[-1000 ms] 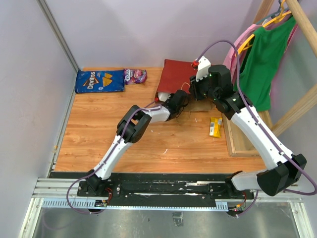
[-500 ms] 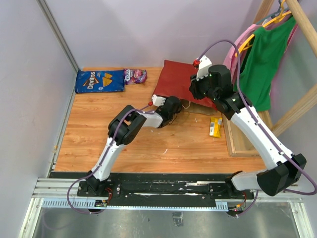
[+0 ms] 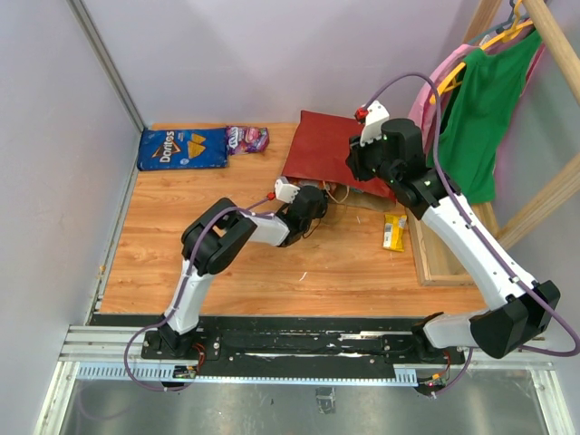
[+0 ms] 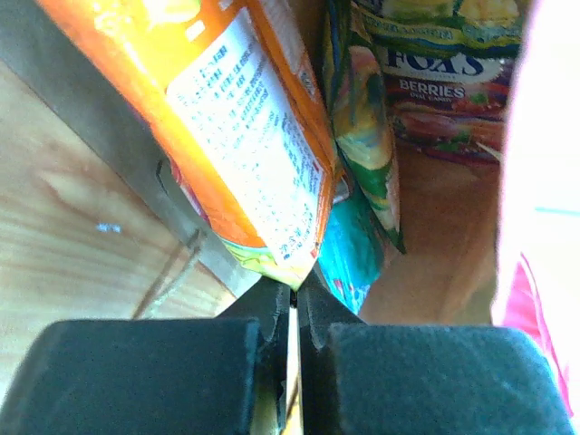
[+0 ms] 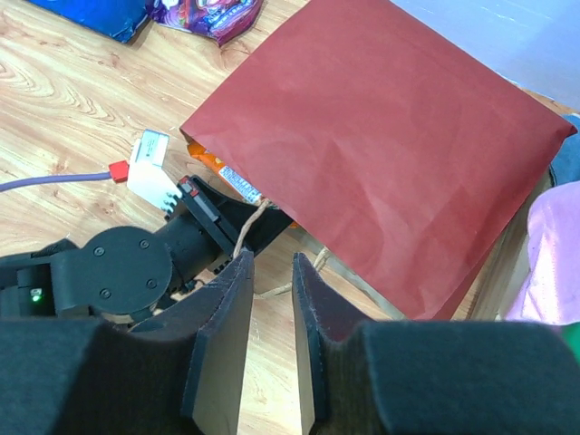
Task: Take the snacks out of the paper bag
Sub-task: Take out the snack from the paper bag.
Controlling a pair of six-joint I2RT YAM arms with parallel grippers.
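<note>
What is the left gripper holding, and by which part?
The left gripper is shut on the orange packet, pinching its bottom corner at the mouth of the paper bag.

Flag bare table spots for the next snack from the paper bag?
Bare table on the near side of the Doritos bag, left of the left arm, and in front between the two arms, short of the yellow bar. Crowded: the paper bag mouth, where the left gripper pinches an orange packet close to the right gripper.

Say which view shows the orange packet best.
Left wrist: the orange packet fills its upper left, corner pinched in the left gripper. Right wrist shows only an orange sliver in the paper bag; top external, next to nothing.
</note>
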